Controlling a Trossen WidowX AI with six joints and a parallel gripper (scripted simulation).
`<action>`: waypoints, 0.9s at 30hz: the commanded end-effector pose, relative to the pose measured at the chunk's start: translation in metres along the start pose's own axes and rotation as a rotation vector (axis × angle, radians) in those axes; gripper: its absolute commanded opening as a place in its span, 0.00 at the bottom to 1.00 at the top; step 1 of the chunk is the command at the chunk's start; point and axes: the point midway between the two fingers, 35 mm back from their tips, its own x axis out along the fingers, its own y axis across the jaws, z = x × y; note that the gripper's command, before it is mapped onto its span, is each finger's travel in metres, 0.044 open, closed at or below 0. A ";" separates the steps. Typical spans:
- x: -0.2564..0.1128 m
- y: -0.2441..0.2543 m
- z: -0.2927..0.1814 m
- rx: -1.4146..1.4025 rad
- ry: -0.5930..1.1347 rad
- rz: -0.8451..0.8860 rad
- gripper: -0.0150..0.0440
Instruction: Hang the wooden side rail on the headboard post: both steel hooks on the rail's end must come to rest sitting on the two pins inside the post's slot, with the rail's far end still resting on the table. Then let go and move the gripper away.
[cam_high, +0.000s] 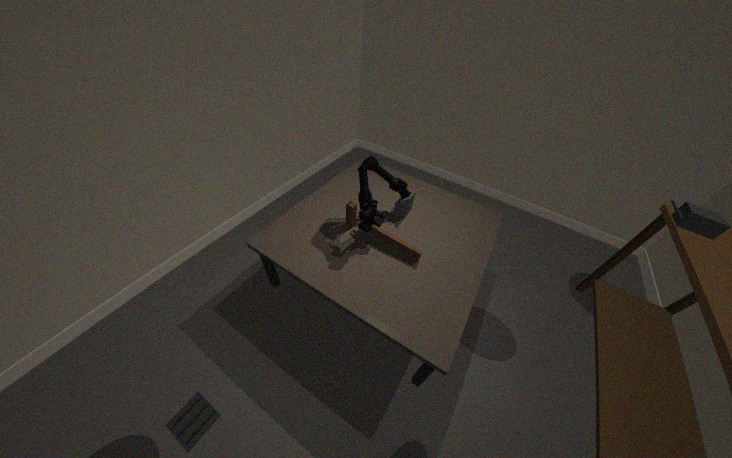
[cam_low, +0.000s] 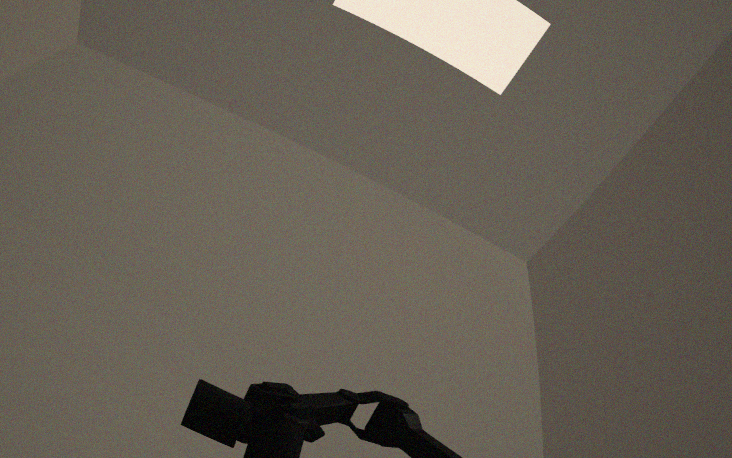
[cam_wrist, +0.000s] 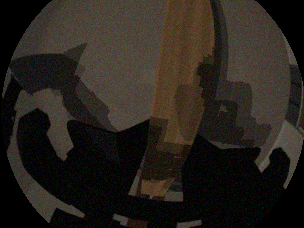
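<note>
The wooden side rail (cam_high: 398, 245) (cam_wrist: 185, 55) extends from the gripper towards the right front in the top view, its far end low at the table (cam_high: 431, 302). My gripper (cam_high: 368, 225) (cam_wrist: 174, 131) is shut on the rail near its post-side end, with a dark finger on each side in the wrist view. The headboard post (cam_high: 350, 214) stands upright just left of the gripper in the top view, with a small gap visible between them. The steel hooks, the slot and the pins cannot be made out. Whether the hooks touch the pins cannot be told.
The dark arm (cam_high: 364, 183) (cam_low: 272, 415) rises behind the gripper and bends over to the right in the top view. A pale grey piece (cam_high: 405, 204) is at the arm's right end. A wooden shelf unit (cam_high: 631, 367) stands off the table at the right.
</note>
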 end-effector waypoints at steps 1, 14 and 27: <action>-0.002 -0.001 -0.002 0.004 0.001 -0.008 0.25; -0.003 -0.002 -0.004 0.004 0.001 -0.008 0.25; -0.003 -0.003 -0.005 0.004 0.001 -0.008 0.25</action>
